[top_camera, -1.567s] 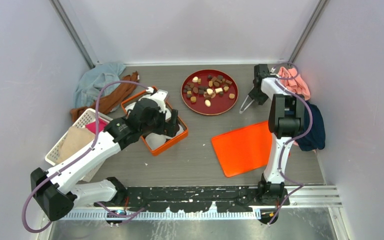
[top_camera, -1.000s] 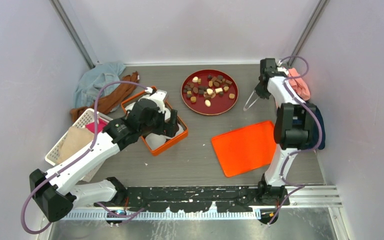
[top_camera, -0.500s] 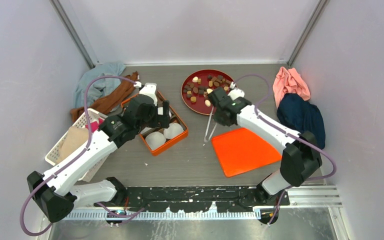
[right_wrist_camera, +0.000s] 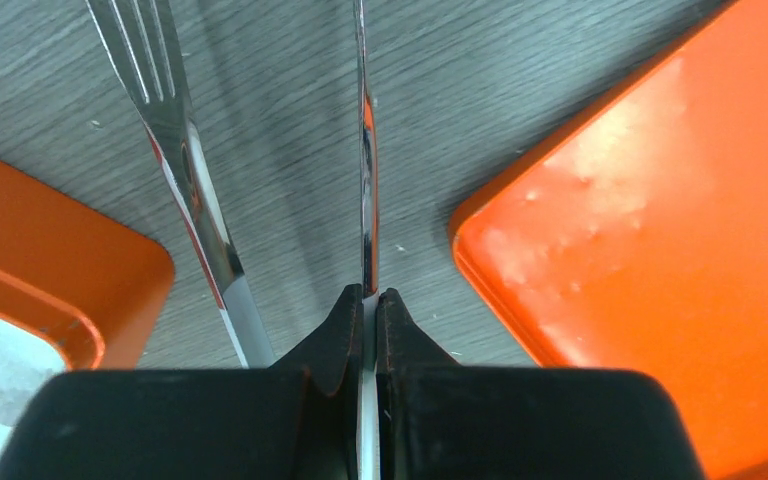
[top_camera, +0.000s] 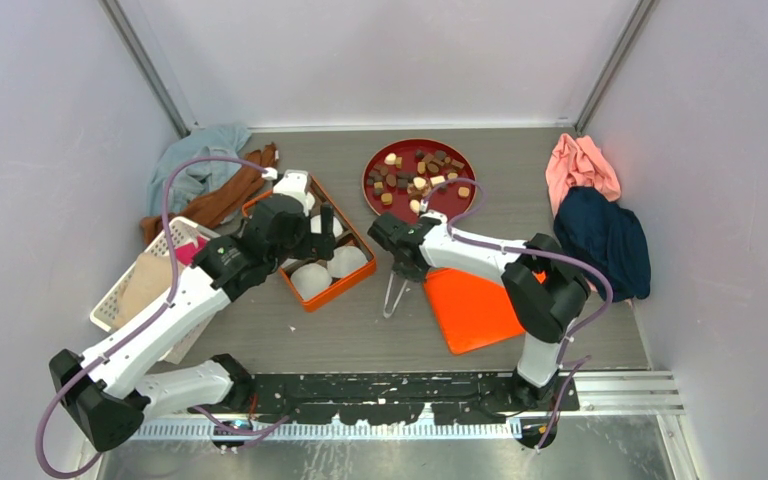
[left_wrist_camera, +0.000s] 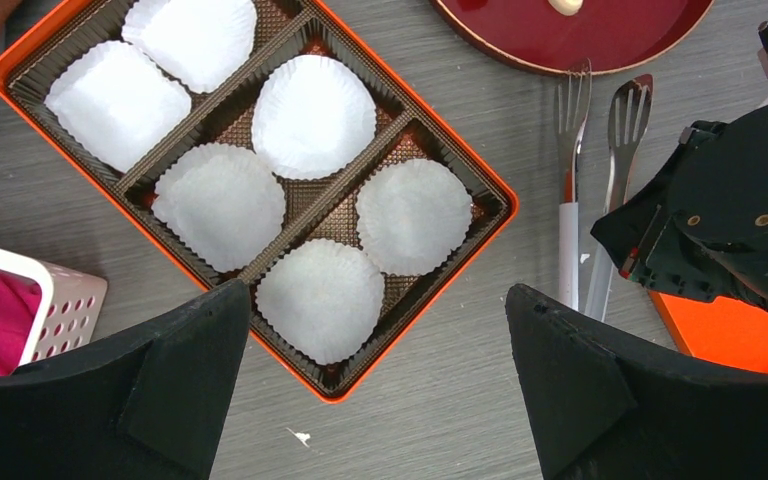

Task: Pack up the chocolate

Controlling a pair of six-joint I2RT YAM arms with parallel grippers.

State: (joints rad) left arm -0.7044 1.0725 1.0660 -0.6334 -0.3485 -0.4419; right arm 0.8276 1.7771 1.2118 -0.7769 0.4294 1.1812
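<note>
Swinging in from far to the right of the plate (top_camera: 368, 180), the right gripper (right_wrist_camera: 370, 300) had come round to the plate's near side, bringing the tongs (left_wrist_camera: 569, 180) with it. The left gripper (left_wrist_camera: 378, 300) had drawn back enough to bare more of the cups (left_wrist_camera: 313, 115) in the box (left_wrist_camera: 430, 300), which sat left of the plate and nearer.

The right gripper's fingers were clenched on one leg of the tongs, the other leg standing free beside it. The left gripper's jaws hung wide apart over the box, grasping nothing.

All the chocolate (top_camera: 418, 182) lay loose on the plate, none in a cup yet.

From the right gripper, the chocolate lay just beyond, toward the far side. The tongs' long axis seemed to run roughly along that line, and in the left wrist view the forked ends lay toward the plate's rim. The right gripper was plainly the nearer to the plate, with the left farther off over the box. The lid (top_camera: 480, 300) lay on the plate's near right. Even so, the next move was to let go of the tongs here, short of the plate.
</note>
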